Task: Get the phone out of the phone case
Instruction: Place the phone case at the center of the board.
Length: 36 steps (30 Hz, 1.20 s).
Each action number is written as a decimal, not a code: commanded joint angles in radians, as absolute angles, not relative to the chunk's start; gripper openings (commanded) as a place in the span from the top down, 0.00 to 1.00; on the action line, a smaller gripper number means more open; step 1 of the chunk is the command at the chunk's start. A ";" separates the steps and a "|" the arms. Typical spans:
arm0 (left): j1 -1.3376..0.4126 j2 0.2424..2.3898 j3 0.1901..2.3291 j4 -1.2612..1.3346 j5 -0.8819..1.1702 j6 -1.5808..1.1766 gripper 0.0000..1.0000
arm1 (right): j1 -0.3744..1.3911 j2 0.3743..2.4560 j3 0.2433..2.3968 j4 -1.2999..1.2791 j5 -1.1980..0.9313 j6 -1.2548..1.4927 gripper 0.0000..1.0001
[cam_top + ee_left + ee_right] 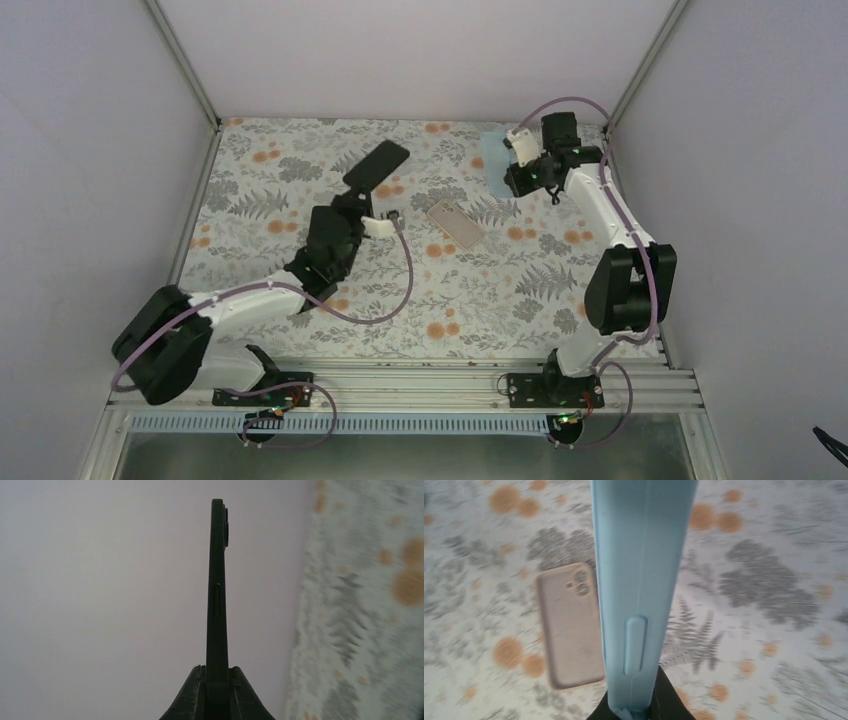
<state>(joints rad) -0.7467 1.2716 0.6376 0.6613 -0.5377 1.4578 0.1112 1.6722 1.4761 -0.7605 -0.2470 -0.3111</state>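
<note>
Separation looks done: left claw [217,680] clamps the slim black phone [217,605], right claw [631,707] the pale-blue silicone case [644,555]; next, lower both gently onto the tabletop [520,290].

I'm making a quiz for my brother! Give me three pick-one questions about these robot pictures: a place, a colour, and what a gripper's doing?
1. Where is the beige case? A) on the table B) in a box C) on a shelf
2. What colour is the lifted case in the right gripper? A) red B) light blue C) green
3. The left gripper is: A) wide open B) shut on the dark phone C) holding a cup
Answers: 1 A, it lies between the arms; 2 B, blue edge in the wrist view; 3 B, jaws pinch its end.
</note>
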 commanded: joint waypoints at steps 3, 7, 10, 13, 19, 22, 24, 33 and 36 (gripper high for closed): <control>-0.770 1.406 0.520 0.959 -0.591 1.543 0.98 | 0.111 1.782 1.448 -0.887 -0.512 -0.419 0.97; -0.769 1.514 0.509 1.023 -0.597 1.520 0.98 | 0.091 1.847 1.443 -0.901 -0.536 -0.456 0.97; -0.770 1.590 0.517 1.058 -0.609 1.509 0.98 | 0.076 1.883 1.452 -0.915 -0.534 -0.474 0.96; -0.769 1.664 0.527 1.069 -0.618 1.502 0.98 | 0.055 1.910 1.461 -0.926 -0.520 -0.492 0.96; -0.762 1.792 0.575 1.099 -0.630 1.502 0.98 | -0.015 1.984 1.505 -0.966 -0.541 -0.536 0.96; -0.761 1.827 0.604 1.088 -0.630 1.500 0.98 | -0.037 2.015 1.528 -0.997 -0.544 -0.563 0.96; -0.757 1.842 0.627 1.057 -0.630 1.490 0.98 | -0.054 2.038 1.551 -1.028 -0.560 -0.587 0.96; -0.735 1.908 0.768 0.756 -0.614 1.407 0.98 | -0.105 2.140 1.587 -1.124 -0.523 -0.632 0.96; -0.724 1.945 0.812 0.691 -0.614 1.392 0.98 | -0.115 2.130 1.564 -1.091 -0.473 -0.611 0.96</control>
